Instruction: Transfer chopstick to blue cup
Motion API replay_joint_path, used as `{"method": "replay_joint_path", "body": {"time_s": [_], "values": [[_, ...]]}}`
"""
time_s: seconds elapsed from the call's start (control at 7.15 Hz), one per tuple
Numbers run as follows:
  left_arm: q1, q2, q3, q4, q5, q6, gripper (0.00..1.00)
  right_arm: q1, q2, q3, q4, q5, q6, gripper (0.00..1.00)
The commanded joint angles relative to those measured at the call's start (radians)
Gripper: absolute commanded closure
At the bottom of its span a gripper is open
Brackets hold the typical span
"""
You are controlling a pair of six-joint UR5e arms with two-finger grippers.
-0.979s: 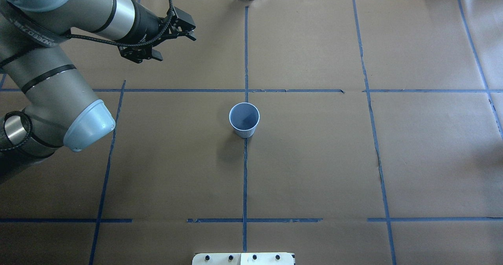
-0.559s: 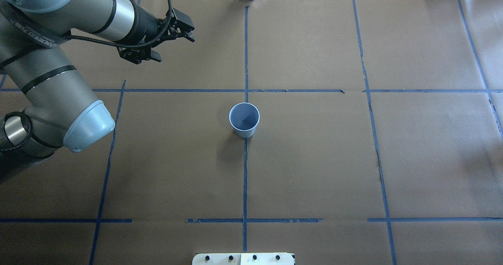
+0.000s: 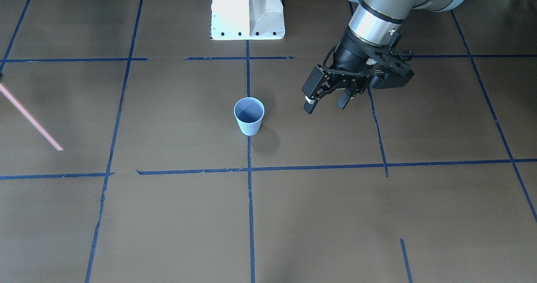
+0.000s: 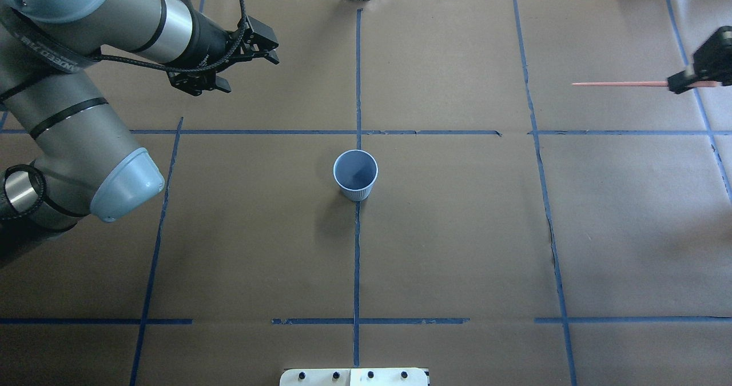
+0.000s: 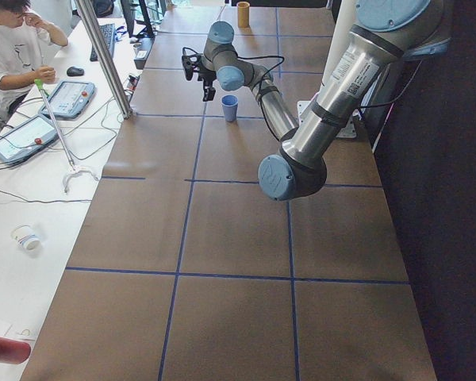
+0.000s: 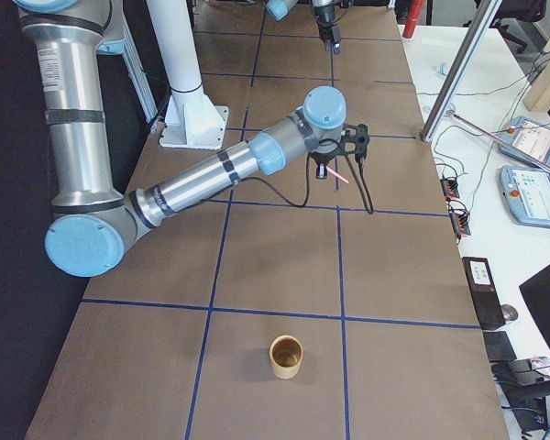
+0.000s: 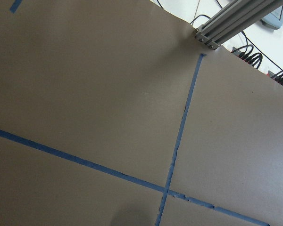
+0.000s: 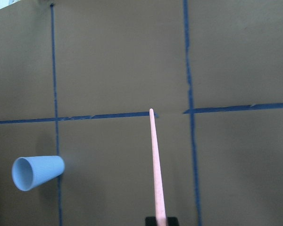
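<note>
Chopstick [image 4: 620,83] handling is my main worry: it is a thin, stiff, salmon-pink stick that I judge to be very light and smooth, so it could swivel or slide in a two-finger pinch. The sound place to hold it is close to one end, leaving the long part free to go into the cup. That is how the right gripper [image 4: 679,84] has it, pressed together on the stick near its outer end, above the table [image 4: 457,249] at the far right of the overhead view. It is well apart from the blue cup [image 4: 355,174], which stands upright and looks empty on a blue tape line [image 4: 356,260] at the table's middle. The left gripper [image 3: 325,106] hangs with its fingers spread and nothing between them, off to the cup's left. Much is cut off. The overhead shows only the tip of the right gripper at the frame's edge, and the front view shows only the stick's free end. I cannot tell how deep the stick sits in the pads or how it is tilted. My left wrist camera shows mostly brown paper [image 7: 85,94] and tape.
</note>
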Motion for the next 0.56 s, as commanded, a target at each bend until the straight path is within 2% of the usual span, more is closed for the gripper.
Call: {"method": "replay_joint_path", "body": {"time_s": [0.0, 0.14, 0.42], "values": [[-0.002, 0.007, 0.017, -0.033, 0.001, -0.001, 0.00, -0.235, 0.246, -0.016, 0.006, -0.002, 0.392, 1.00], [-0.004, 0.015, 0.019, -0.039, 0.001, 0.001, 0.00, -0.300, 0.355, -0.056, 0.006, -0.003, 0.494, 1.00], [-0.004, 0.039, 0.019, -0.074, 0.001, -0.002, 0.00, -0.389, 0.437, -0.099, 0.006, -0.008, 0.510, 1.00]]}}
